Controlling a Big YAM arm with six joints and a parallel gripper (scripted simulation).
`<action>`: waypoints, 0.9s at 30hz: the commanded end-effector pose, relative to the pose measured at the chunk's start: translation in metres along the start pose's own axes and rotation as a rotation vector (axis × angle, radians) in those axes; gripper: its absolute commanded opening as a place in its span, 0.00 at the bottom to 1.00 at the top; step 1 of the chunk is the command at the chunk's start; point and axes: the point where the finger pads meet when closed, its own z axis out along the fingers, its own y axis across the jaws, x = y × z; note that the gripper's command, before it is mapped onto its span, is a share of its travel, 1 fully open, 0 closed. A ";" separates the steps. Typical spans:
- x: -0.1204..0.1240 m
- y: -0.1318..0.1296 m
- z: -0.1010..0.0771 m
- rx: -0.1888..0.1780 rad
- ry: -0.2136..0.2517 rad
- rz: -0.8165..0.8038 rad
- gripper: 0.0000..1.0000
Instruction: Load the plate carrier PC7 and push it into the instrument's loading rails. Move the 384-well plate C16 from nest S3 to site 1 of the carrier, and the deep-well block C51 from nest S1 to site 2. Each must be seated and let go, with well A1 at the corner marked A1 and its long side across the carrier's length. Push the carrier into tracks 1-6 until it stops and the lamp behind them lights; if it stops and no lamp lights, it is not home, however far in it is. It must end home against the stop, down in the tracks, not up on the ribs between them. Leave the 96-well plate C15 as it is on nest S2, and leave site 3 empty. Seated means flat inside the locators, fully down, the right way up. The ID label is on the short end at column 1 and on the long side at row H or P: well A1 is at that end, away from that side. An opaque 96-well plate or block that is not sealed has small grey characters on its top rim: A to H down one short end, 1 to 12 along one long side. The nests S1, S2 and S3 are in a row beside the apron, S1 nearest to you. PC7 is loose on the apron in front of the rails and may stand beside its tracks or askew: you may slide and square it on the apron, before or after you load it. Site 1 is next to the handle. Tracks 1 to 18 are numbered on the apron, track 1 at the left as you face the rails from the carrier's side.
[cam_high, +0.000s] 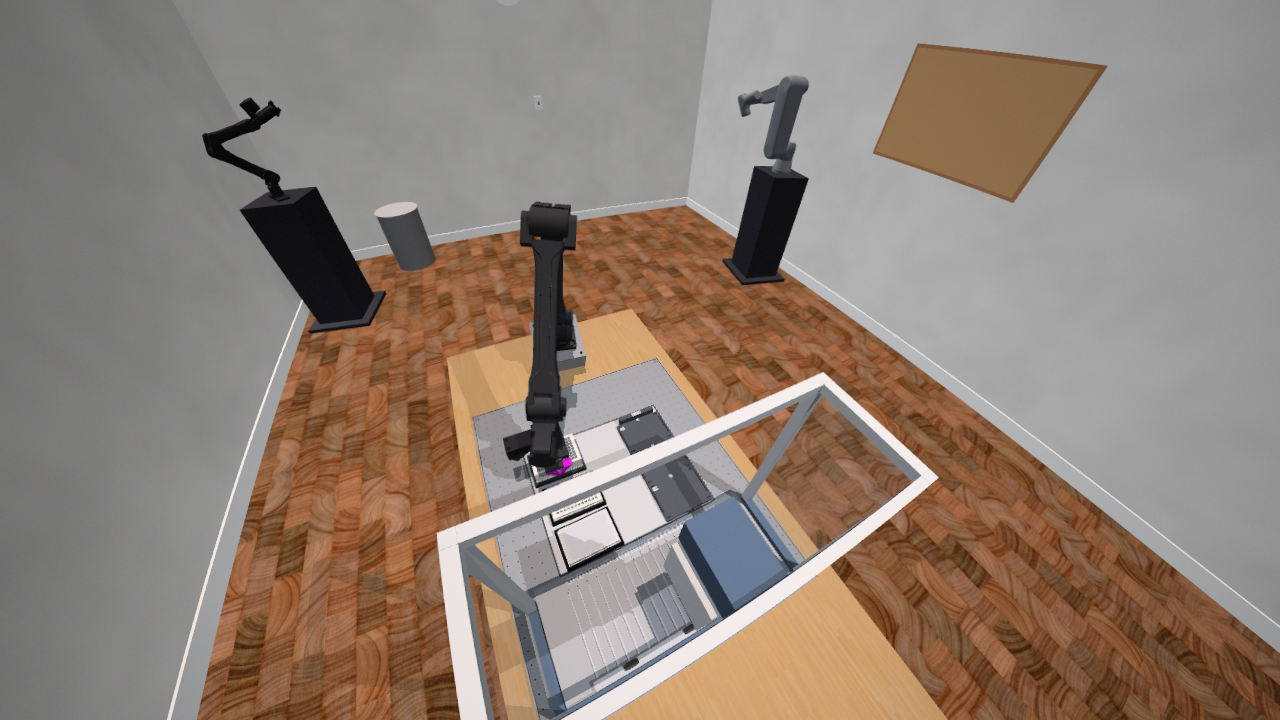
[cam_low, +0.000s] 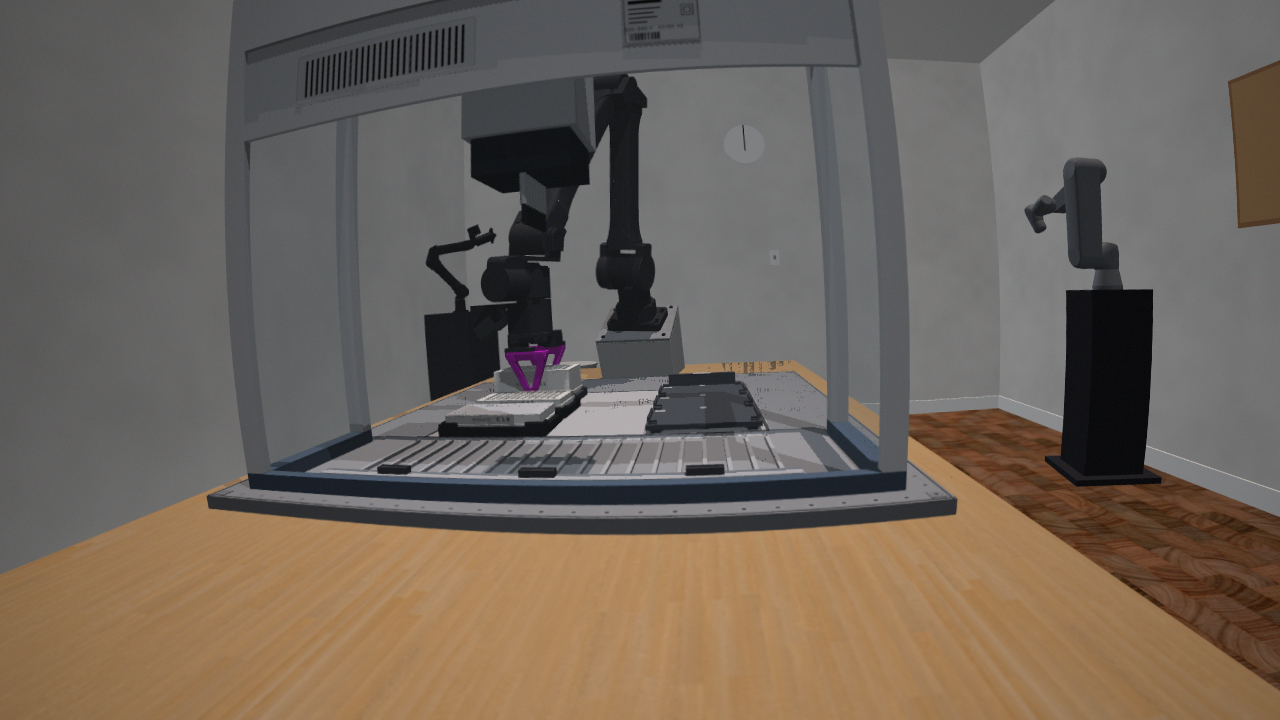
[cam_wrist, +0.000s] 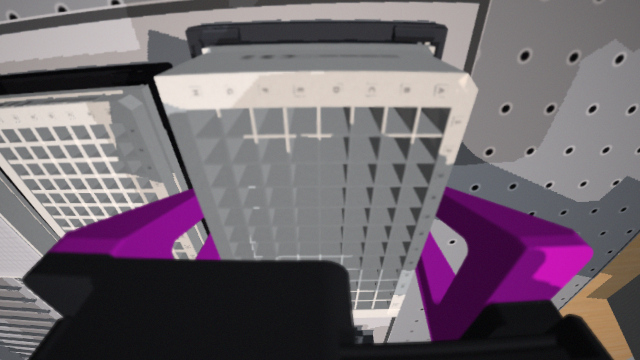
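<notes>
The pincer (cam_wrist: 320, 235) has two purple fingers, one on each long side of the deep-well block C51 (cam_wrist: 320, 165). The fingers are wide apart but pressed on the block's sides, so the pincer is clamped on the block. From the front, the block sits low over its black nest S1 (cam_wrist: 315, 31); I cannot tell if it has left the nest.

The block is tall, white and boxy, with a grid of deep square holes. Small grey marks run along its top rim, too blurry to read.

Beside it is the 96-well plate C15 (cam_wrist: 65, 165), white and flatter, with a grid of small square holes, in a black nest. The 384-well plate C16 (cam_low: 499, 413) lies flat on the next nest; its end label is too small to read.

The dark plate carrier PC7 (cam_low: 705, 405) lies on the grey apron, well apart from the block. The grey deck has rows of small round holes. The bench (cam_low: 537, 617) is light wood.
</notes>
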 end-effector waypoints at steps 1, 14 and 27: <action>-0.005 0.013 -0.008 -0.032 -0.014 -0.004 0.00; -0.005 0.013 -0.008 -0.032 -0.014 -0.004 0.00; -0.011 0.023 -0.036 -0.058 -0.027 -0.008 0.00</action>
